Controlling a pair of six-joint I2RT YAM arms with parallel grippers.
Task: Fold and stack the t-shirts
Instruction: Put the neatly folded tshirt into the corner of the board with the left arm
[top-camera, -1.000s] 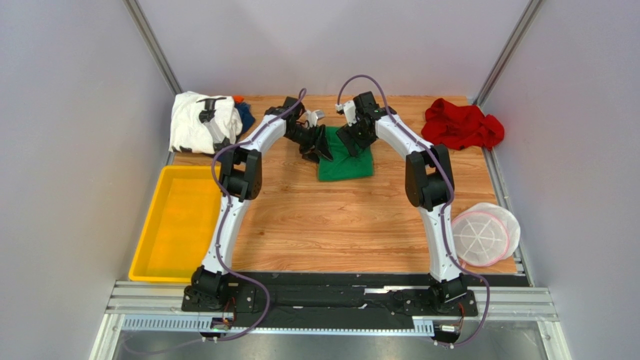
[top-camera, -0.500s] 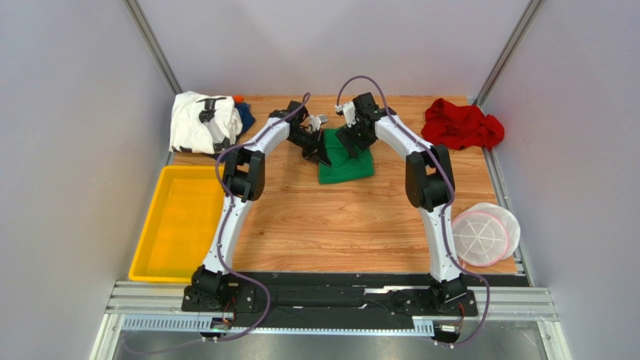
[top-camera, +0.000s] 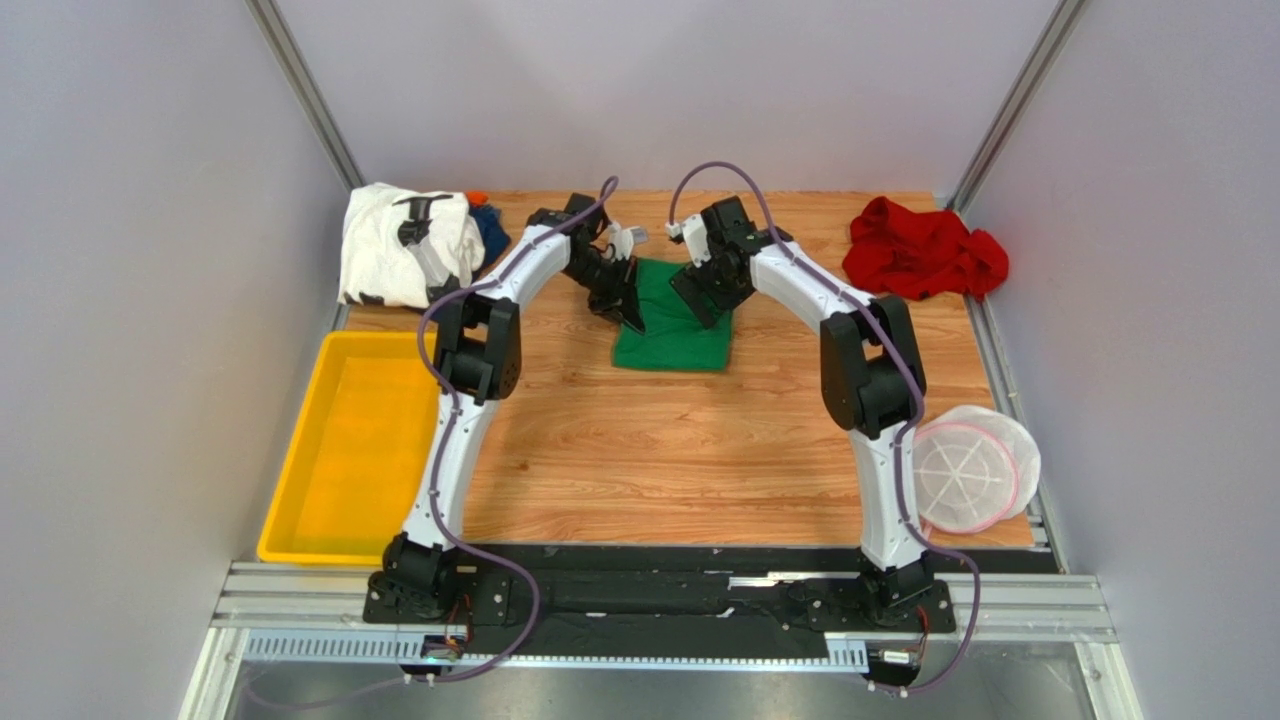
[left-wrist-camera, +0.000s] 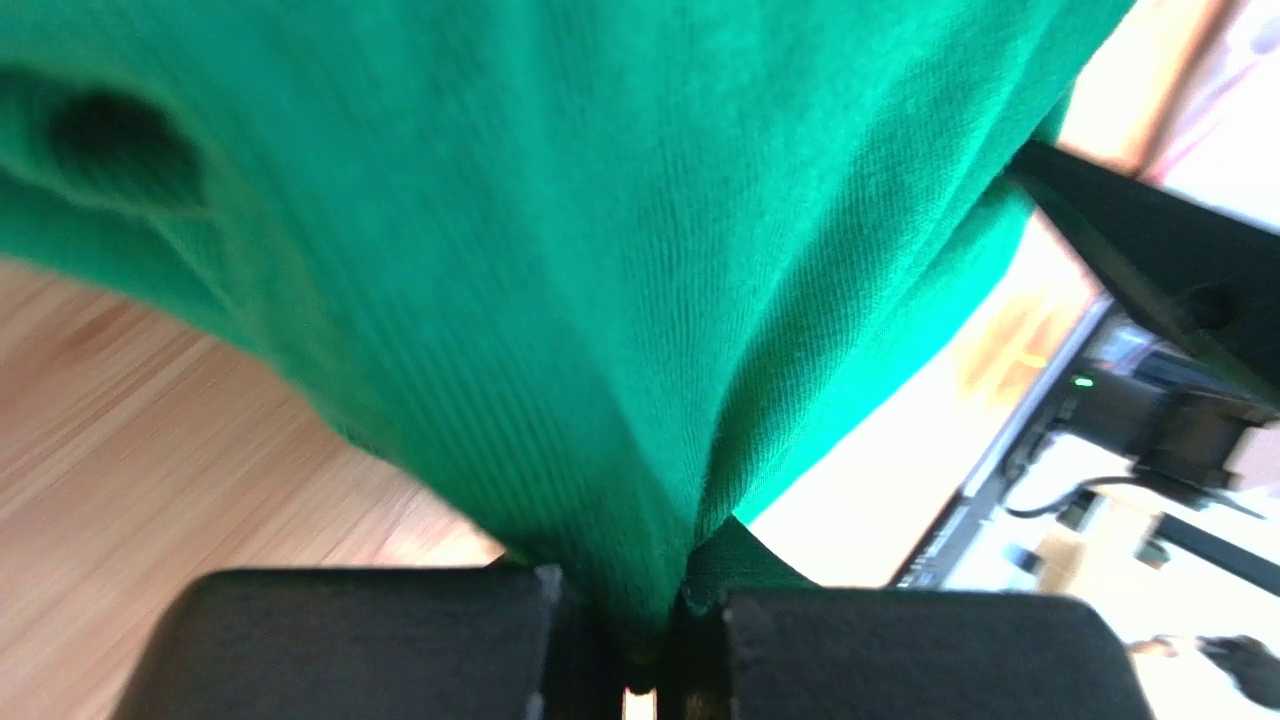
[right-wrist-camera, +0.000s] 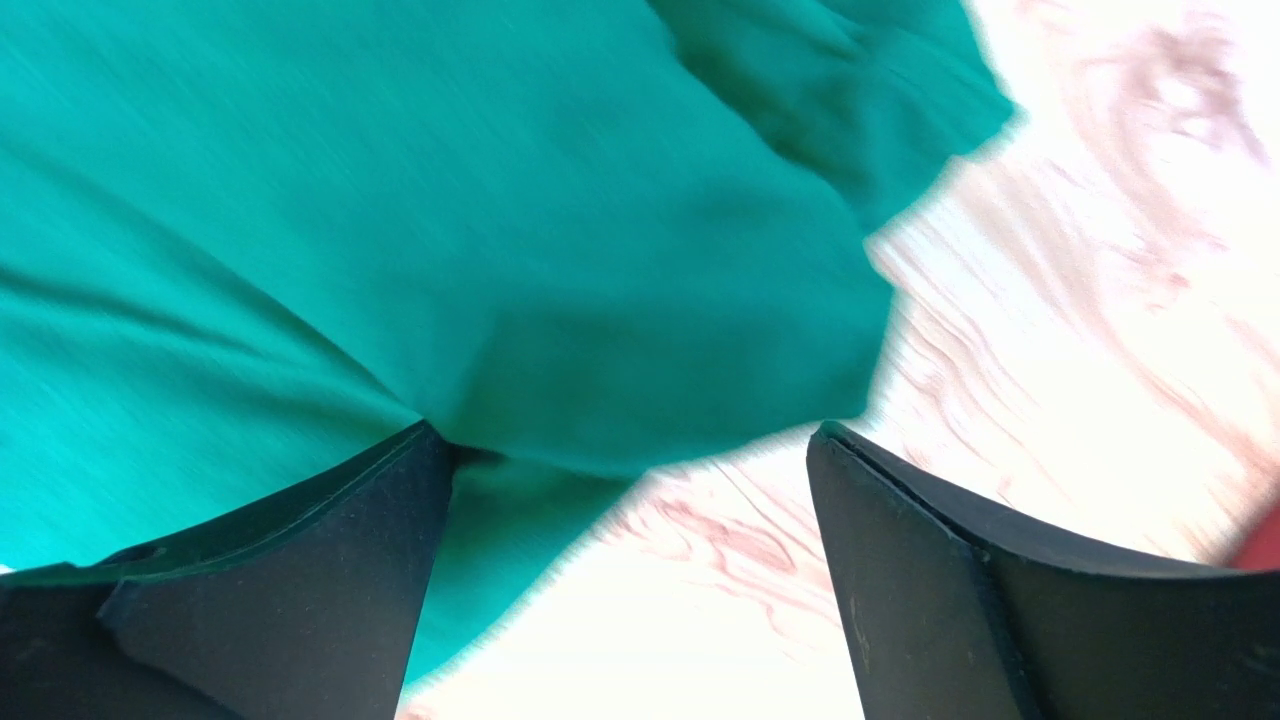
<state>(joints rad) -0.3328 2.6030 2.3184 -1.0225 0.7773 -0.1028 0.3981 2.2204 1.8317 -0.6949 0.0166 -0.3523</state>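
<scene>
left gripper (left-wrist-camera: 642, 660) clenched on green shirt (top-camera: 679, 342), its 10 o'clock edge | right gripper (right-wrist-camera: 624, 578) released, spread wide, over shirt's 3 o'clock edge | shirt at 12 o'clock on table (top-camera: 631, 450)

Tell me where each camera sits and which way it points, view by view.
Top external: high behind the bases, looking down on the table; the left arm and right arm show whole.
Left wrist: on the left gripper, looking along its shut fingers at the pinched green t-shirt.
Right wrist: on the right gripper, looking down past its open fingers at cloth and wood.
Shared: all three show the green t-shirt.
</scene>
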